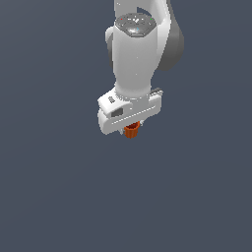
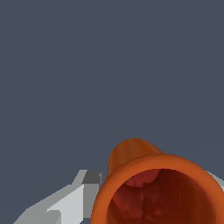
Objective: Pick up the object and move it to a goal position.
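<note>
Inspecting the exterior view, we find the white arm (image 1: 135, 54) pointing straight down, its gripper (image 1: 131, 129) near the middle of the picture. We note the orange-red cup (image 1: 131, 131) directly under the gripper's body, only the back of its rim hidden, against a plain dark blue-grey background.

From the wrist view we record the cup (image 2: 157, 192) close to the camera, rim and hollow dark-red inside facing the lens, the body narrowing away behind it. One white finger (image 2: 65, 203) with a grey tip sits against the cup's side; a sliver of white shows at the opposite side of the rim. We judge the gripper clenched on the cup. We cannot tell from either view whether the cup rests on a surface or is lifted.
</note>
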Controlling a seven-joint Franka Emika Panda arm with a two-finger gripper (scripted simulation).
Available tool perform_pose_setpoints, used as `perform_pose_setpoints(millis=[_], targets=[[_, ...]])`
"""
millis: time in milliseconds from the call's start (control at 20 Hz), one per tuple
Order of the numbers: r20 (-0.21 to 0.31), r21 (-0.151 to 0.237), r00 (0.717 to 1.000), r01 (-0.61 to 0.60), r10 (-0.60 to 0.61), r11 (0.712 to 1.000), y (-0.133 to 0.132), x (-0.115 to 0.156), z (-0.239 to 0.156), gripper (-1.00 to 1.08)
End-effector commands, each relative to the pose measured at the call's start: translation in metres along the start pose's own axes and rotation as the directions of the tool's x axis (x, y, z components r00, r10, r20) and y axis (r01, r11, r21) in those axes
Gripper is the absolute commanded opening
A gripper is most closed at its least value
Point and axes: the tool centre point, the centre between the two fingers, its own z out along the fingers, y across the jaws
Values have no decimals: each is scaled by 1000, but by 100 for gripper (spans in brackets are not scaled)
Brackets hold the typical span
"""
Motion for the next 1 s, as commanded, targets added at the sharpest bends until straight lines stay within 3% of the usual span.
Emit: perform_pose_setpoints(millis=[0, 950], targets=[[0, 0, 1000, 0, 0, 1000, 5, 9, -17, -100], [1, -1, 1000, -1, 1, 1000, 31, 58, -105, -100]])
